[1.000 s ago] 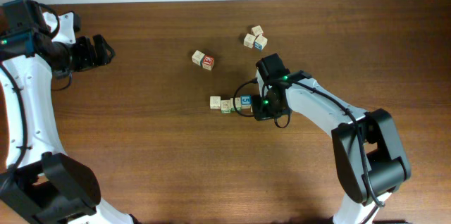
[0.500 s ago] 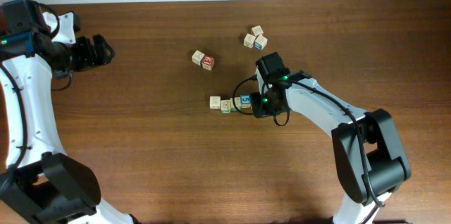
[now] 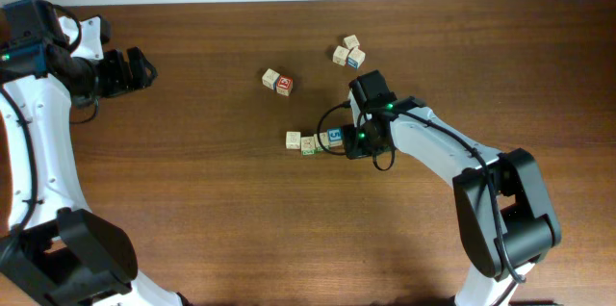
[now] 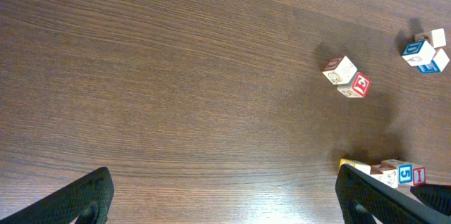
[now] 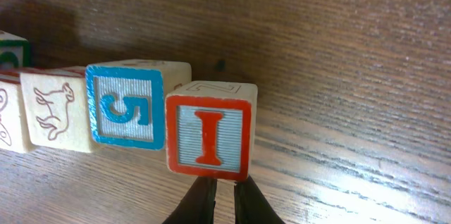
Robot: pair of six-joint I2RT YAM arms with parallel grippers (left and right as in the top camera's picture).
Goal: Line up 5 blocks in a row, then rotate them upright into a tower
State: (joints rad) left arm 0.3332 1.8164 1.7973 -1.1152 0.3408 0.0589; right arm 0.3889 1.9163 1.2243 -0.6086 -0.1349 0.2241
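Closest to my right wrist camera, the right gripper (image 5: 224, 196) has its two dark fingertips pressed almost together with only a slit between them, pinching nothing. The tips sit right at the lower edge of the red I block (image 5: 209, 134); I cannot tell whether they touch it. That block ends the five-block line (image 3: 310, 143). Touching its left side is the blue 5 block (image 5: 127, 104), slightly out of step with it. Next along comes the pale cube with an animal drawing (image 5: 53, 111), then a green-marked cube (image 5: 10, 51) cut off at the frame edge. From overhead the line lies roughly across the wooden table (image 3: 192, 200), near its centre, with my right gripper covering the line's right end. Beyond it, well apart, is a plain-and-red pair of cubes (image 3: 277, 81), and further still a cluster of three cubes (image 3: 348, 53), one blue-marked. Far over towards the table's left edge, the left gripper (image 3: 142, 67) hangs above bare wood with its jaws spread wide, holding nothing.
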